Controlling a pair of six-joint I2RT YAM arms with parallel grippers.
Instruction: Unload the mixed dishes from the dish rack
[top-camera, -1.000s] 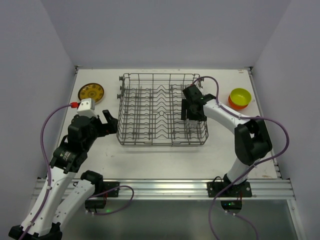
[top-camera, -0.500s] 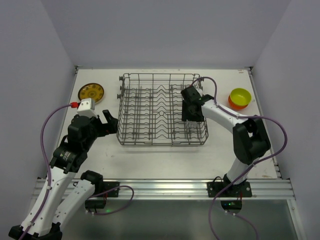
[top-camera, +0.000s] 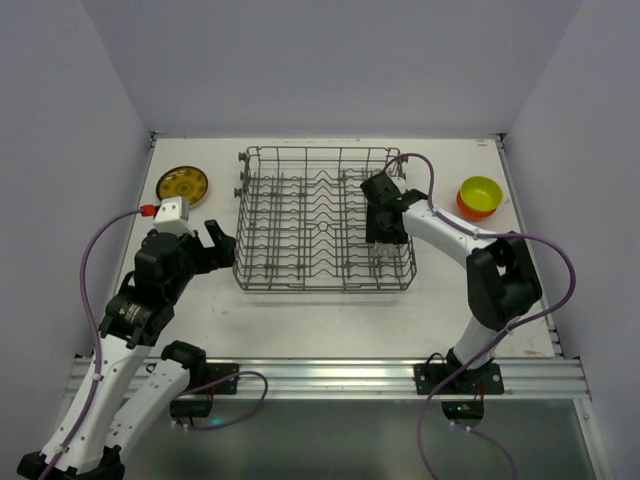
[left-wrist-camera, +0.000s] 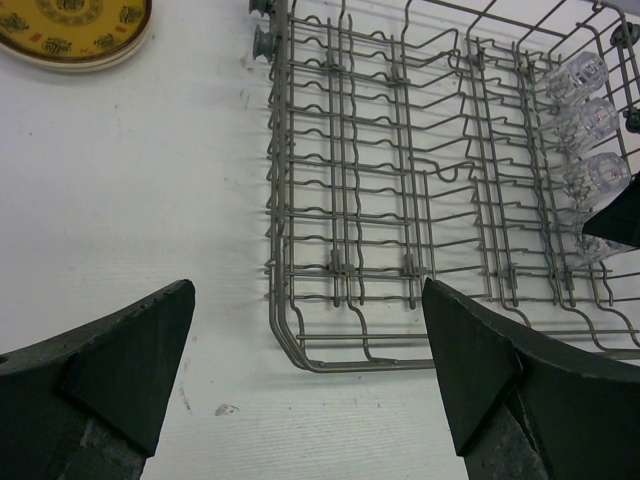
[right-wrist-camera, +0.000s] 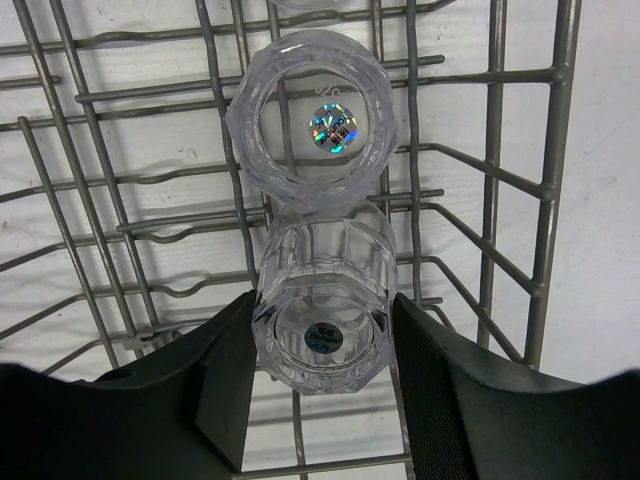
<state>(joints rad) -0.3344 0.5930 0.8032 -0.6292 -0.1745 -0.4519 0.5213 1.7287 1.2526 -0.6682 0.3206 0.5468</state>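
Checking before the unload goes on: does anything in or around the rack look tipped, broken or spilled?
Nothing stands out. The clear glasses sit in a row along one side of the dish rack, intact, and the right pincer brackets the nearest glass. No spill shows on the table.

Walls: plain pale lavender-grey panels (top-camera: 330, 65) on three sides
Table: flat white tabletop (top-camera: 330, 310)
Near edge: silver aluminium rail (top-camera: 330, 378)
Light: even, soft

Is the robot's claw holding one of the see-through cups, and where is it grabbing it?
The right claw is around a clear glass in the dish rack, one finger on each side wall. Whether it grips yet cannot be told.
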